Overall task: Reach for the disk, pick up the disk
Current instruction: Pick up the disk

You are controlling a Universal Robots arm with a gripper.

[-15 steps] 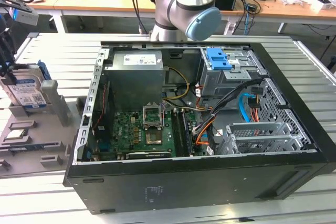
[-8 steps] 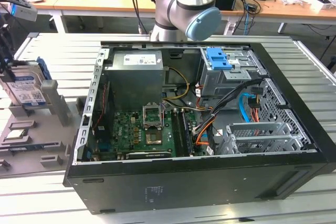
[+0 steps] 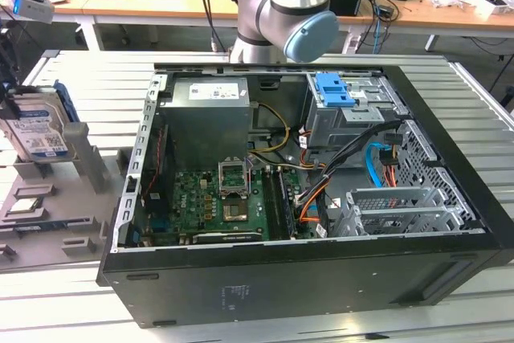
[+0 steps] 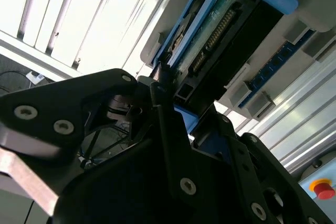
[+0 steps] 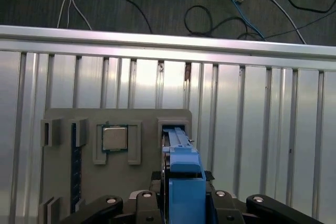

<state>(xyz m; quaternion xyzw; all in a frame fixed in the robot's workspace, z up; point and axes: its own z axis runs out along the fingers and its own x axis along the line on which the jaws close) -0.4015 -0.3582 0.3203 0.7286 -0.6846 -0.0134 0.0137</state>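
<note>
– Starting with the biggest things: where does the job stand?
– The slatted table (image 3: pixel 56 311) carries the open case (image 3: pixel 305 279) mid-frame in the exterior view. The arm (image 3: pixel 289 6) comes in at top centre and heads toward the exterior view's left. That is where the disk (image 3: pixel 36 130) is: far left, standing on edge in the grey plate (image 5: pixel 121 179).
– So the reach is done?
– Done or all but, I'd judge. In the first wrist view the gripper (image 5: pixel 182 190) sits right at the disk's upper edge, straddling its blue rail. The pick-up is not done: the disk's far end sits down in its slot, so nothing is lifted yet.
– Is the gripper pinching it?
– Cannot tell. It is around the disk, but whether it is spread or pressed onto the sides shows in neither wrist view.
– What about edges?
– The slot walls hug the disk on both faces, so the only open way out looks to be straight up. A grey post (image 3: pixel 80 150) stands just beside it, on the side toward the case. The chip (image 5: pixel 114 138) lies in its own pocket near the slot, apart from the disk.
– And room?
– Above the plate the space is open, apart from the gripper itself. The case is well apart, toward the exterior view's right. Beyond the plate comes bare table, then its edge, then cables (image 5: pixel 220 19) on the floor.
</note>
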